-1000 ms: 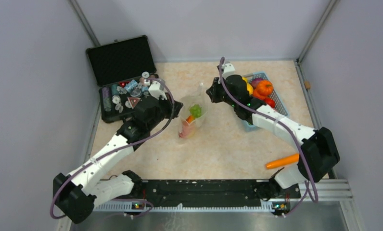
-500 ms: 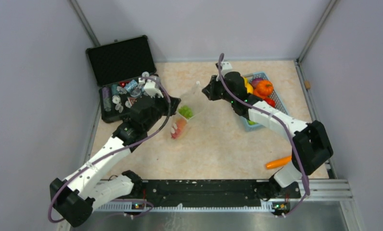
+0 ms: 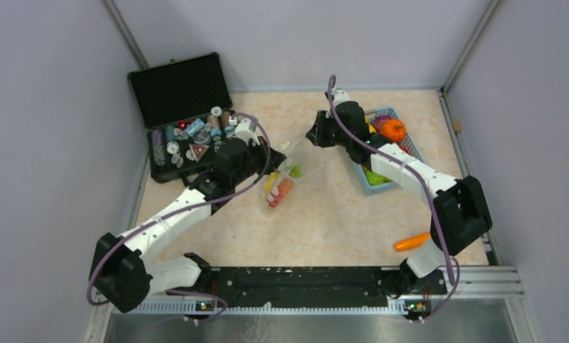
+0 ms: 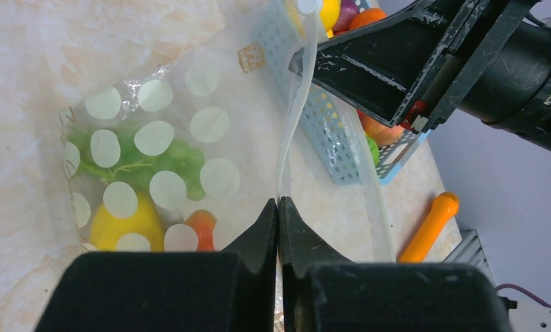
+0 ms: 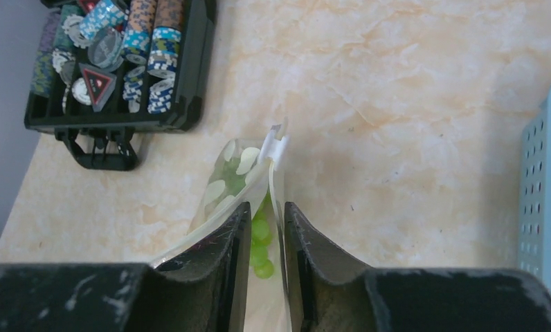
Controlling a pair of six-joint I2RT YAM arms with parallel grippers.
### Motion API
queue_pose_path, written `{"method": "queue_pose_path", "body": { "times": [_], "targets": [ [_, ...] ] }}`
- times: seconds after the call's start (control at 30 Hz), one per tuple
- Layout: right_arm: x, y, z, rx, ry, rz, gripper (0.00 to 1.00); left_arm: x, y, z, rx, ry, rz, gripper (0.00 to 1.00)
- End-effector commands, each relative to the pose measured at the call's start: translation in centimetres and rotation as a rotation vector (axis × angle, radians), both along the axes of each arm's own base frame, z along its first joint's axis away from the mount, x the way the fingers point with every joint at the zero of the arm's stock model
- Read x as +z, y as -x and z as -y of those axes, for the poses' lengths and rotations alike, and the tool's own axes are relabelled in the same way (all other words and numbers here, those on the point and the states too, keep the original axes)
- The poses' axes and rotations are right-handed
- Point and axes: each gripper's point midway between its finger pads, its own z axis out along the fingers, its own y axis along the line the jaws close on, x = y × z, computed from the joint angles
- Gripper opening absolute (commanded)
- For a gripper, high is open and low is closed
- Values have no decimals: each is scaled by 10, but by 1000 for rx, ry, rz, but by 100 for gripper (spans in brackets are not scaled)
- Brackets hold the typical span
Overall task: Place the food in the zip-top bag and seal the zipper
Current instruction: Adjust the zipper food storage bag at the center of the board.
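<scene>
The clear zip-top bag with white dots hangs stretched between my two grippers. It holds green grapes, a yellow fruit and an orange piece. My left gripper is shut on the white zipper at its lower end. My right gripper is at the upper end, its jaws a narrow gap apart. One zipper edge runs between the jaws and the other lies outside the left finger. The white slider sits just beyond its fingertips.
A light-blue basket at the right holds an orange pumpkin and other toy food. An orange carrot lies on the table near the right arm's base. An open black case of trinkets stands at the back left.
My left gripper has moved right and slightly nearer, carrying the bag's lower end and its food right. My right gripper has stayed at the bag's upper end, shifting slightly right.
</scene>
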Motion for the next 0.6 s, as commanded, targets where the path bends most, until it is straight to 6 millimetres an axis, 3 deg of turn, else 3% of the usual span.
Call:
{"method": "queue_pose_path", "body": {
  "times": [0.0,0.1,0.27,0.4,0.57],
  "targets": [
    [25,0,4,3,-4,41,25,28,-6,4,-8,43,73,0],
    [22,3,3,14,-9,29,27,35,-7,1,1,28,97,0],
    [31,8,7,11,-20,44,45,47,-8,-4,20,21,131,0],
    [62,26,3,140,-156,51,53,52,-8,-5,24,18,142,0],
    [92,30,35,85,-239,128,57,52,-7,-7,32,26,143,0]
  ]
}}
